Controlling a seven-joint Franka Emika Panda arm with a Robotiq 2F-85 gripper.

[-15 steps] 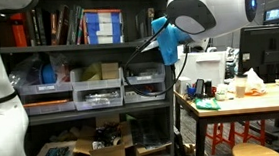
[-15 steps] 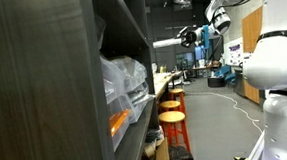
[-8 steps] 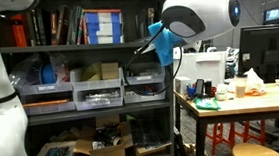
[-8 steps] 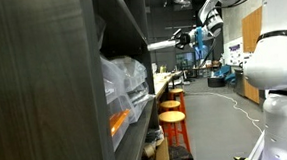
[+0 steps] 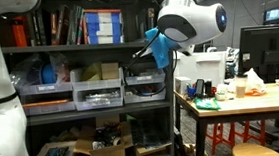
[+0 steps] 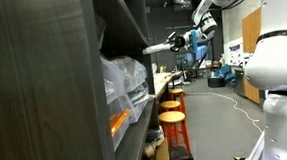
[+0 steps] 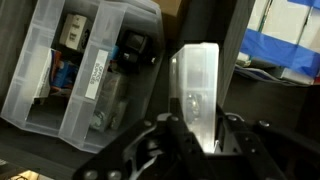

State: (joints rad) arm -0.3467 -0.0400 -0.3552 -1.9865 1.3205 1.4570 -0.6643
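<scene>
My gripper (image 7: 195,132) is shut on a flat translucent white plastic piece (image 7: 194,85) that sticks out ahead of the jaws. In the wrist view it points at the gap under a dark shelf board (image 7: 215,25), with a clear plastic bin (image 7: 75,75) of small parts to its left. In both exterior views the gripper (image 5: 149,47) (image 6: 184,40) is held high in the air next to the shelving unit (image 5: 80,83), and the pale piece (image 6: 160,47) reaches towards the shelf. Blue wrapping (image 5: 162,48) covers the wrist.
The shelving holds books (image 5: 60,26), blue and white boxes (image 5: 102,27), clear bins (image 5: 97,91) and cardboard boxes (image 5: 105,149) at the bottom. A wooden table (image 5: 247,100) with clutter stands beside it. Stools (image 6: 172,113) line a bench.
The arm has moved steadily towards the shelving, carrying the plastic piece with it. The gripper stays shut on it.
</scene>
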